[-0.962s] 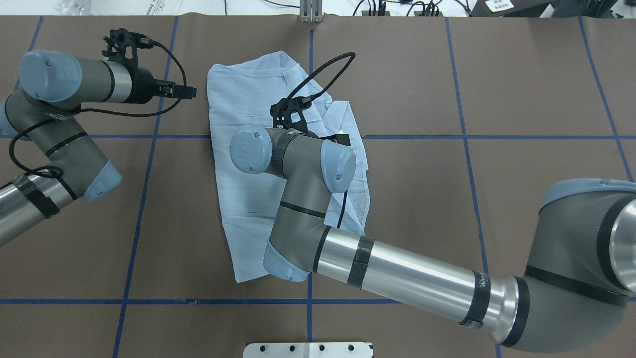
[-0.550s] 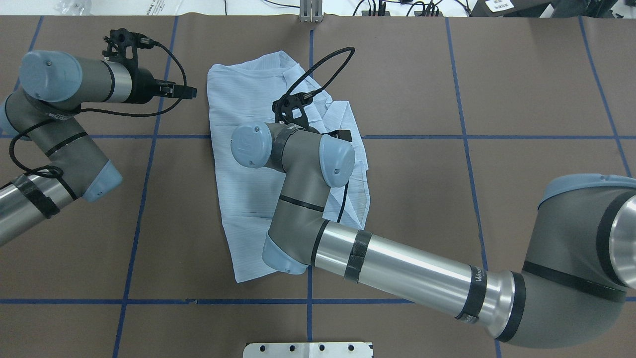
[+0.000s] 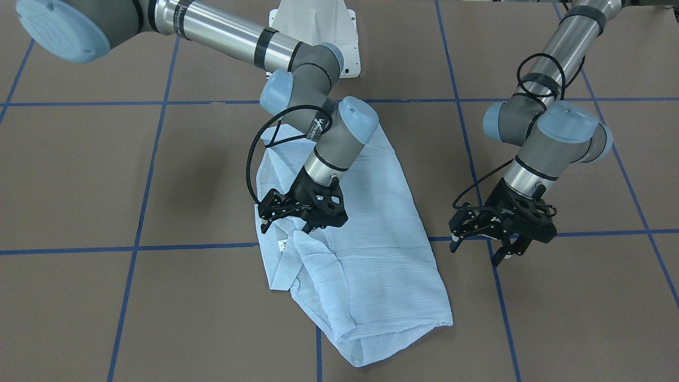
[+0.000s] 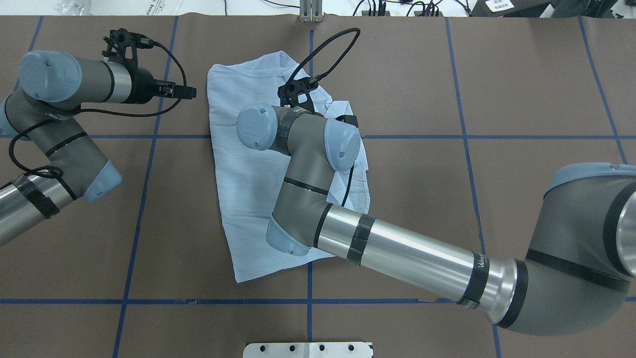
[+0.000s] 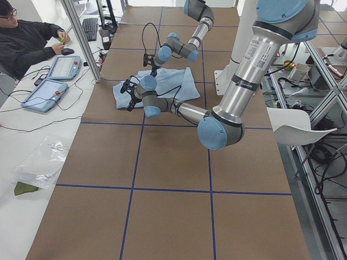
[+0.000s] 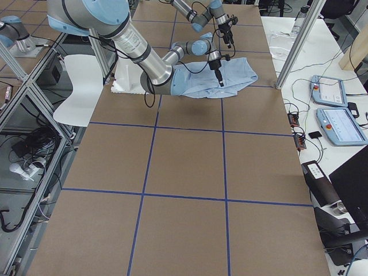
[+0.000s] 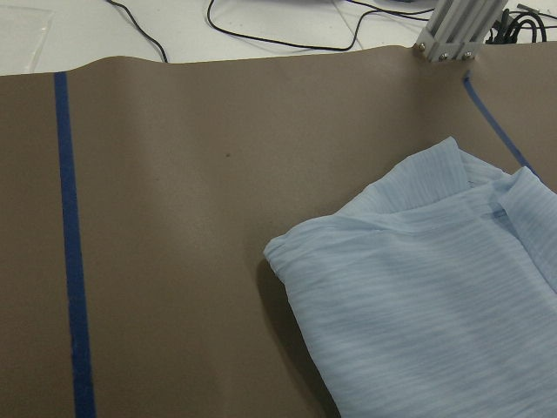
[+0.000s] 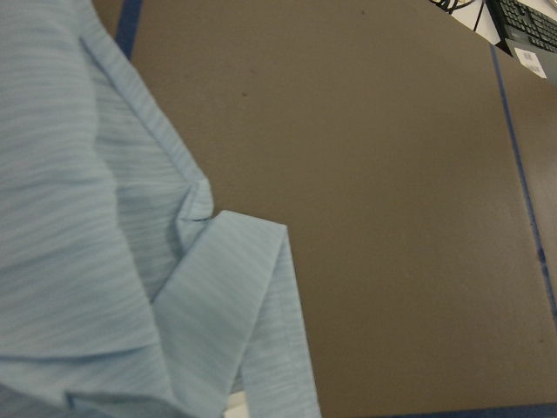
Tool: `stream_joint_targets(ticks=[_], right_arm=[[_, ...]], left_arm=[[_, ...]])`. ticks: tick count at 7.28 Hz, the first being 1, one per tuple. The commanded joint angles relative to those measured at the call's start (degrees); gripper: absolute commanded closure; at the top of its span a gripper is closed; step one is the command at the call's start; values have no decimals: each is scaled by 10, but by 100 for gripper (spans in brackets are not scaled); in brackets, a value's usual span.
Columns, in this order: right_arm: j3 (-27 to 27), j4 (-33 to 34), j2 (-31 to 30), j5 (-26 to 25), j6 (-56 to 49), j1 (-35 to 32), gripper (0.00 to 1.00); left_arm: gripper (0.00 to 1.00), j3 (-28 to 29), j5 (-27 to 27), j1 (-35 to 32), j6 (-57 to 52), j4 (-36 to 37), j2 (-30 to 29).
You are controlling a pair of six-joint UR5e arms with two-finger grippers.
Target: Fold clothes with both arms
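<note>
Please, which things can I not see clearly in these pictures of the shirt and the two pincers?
Overhead view: the right pincer is mostly hidden under the right arm.
Front-facing view: whether it touches the shirt cannot be told; the print on the label is too small.
Wrist views: neither the right nor the left pincer shows, both lie outside the frame.

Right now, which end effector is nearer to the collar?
Right. The right end effector hangs just above the collar; the left end effector is off the shirt, over the table beside it.
</note>
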State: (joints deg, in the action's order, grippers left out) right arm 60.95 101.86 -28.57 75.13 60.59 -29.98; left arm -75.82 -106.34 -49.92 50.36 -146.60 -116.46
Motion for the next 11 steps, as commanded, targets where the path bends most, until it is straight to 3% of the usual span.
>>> stream_joint_targets(ticks=[1, 3, 4, 5, 6, 9, 10, 11], right_arm=[[2, 4, -42, 0, -48, -48, 0], [25, -4, -58, 2, -81, -71, 0], [55, -17, -53, 38, -75, -71, 0], [70, -67, -48, 85, -58, -70, 0], [65, -127, -40, 93, 4, -59, 0], [72, -127, -29, 107, 64, -25, 0], [106, -130, -51, 135, 64, -28, 0], [189, -132, -101, 139, 64, -29, 0]], left_arm=[[0, 1, 0, 0, 0, 0, 0], [0, 1, 0, 0, 0, 0, 0], [0, 2, 0, 0, -2, 0, 0], [0, 3, 0, 1, -3, 0, -1], [0, 3, 0, 1, -3, 0, -1], [0, -6, -3, 1, -1, 0, 0], [0, -62, -10, 2, 30, 9, 17], [0, -128, -30, 13, 81, 12, 49]])
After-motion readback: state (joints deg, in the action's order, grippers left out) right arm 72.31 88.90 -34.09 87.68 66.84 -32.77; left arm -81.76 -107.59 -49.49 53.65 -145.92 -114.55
